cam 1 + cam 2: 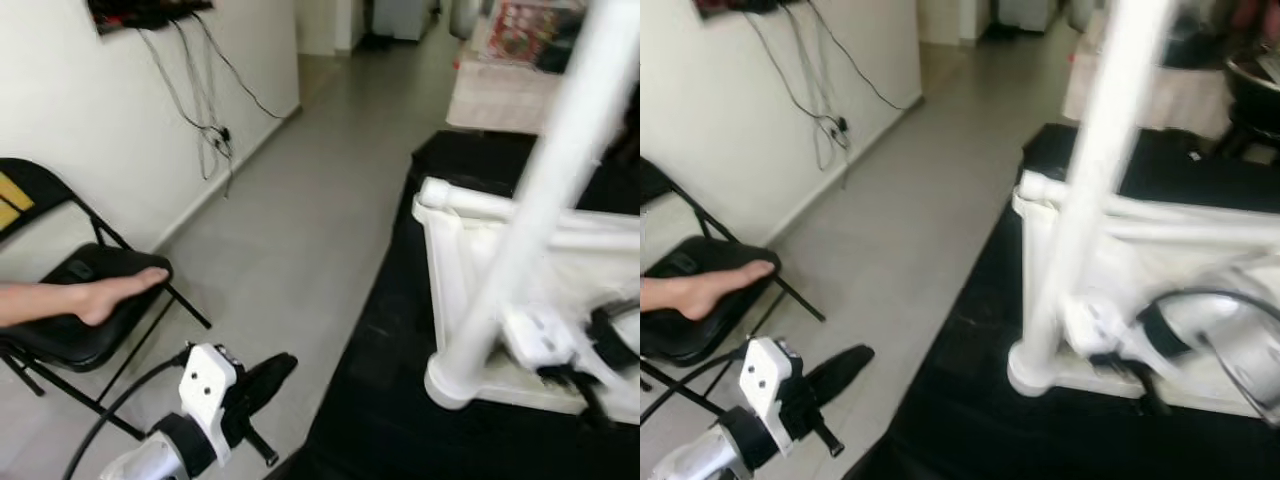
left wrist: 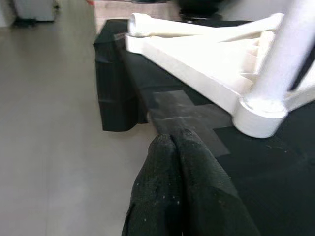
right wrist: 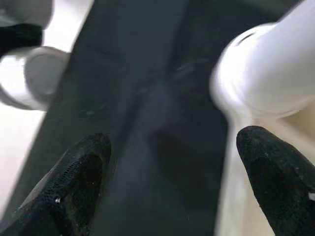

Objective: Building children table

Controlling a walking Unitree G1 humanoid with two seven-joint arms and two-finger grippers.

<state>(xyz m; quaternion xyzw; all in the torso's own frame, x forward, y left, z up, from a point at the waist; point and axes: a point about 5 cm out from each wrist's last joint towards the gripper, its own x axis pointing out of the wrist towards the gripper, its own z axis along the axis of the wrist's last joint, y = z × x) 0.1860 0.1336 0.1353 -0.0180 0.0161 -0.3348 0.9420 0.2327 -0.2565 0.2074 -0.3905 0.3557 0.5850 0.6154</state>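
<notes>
Between the widely spread fingers (image 3: 268,169) of the right gripper (image 3: 172,182) lies bare black tabletop (image 3: 147,98); nothing is held. Just beside one finger stands the round foot of the white table leg (image 1: 545,190), socketed into the upturned white children's table frame (image 1: 560,250). Off the table's edge, the left gripper (image 2: 170,147) hangs over the grey floor (image 1: 300,200) with fingers pressed together, empty. Beyond it, a person's foot (image 1: 115,293) rests on a black folding chair (image 1: 70,320).

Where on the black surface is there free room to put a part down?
The black cover is bare in front of the white frame, from its near leg socket to the near edge, and at the far corner behind the frame. Around the right end effector by the leg it is crowded.
</notes>
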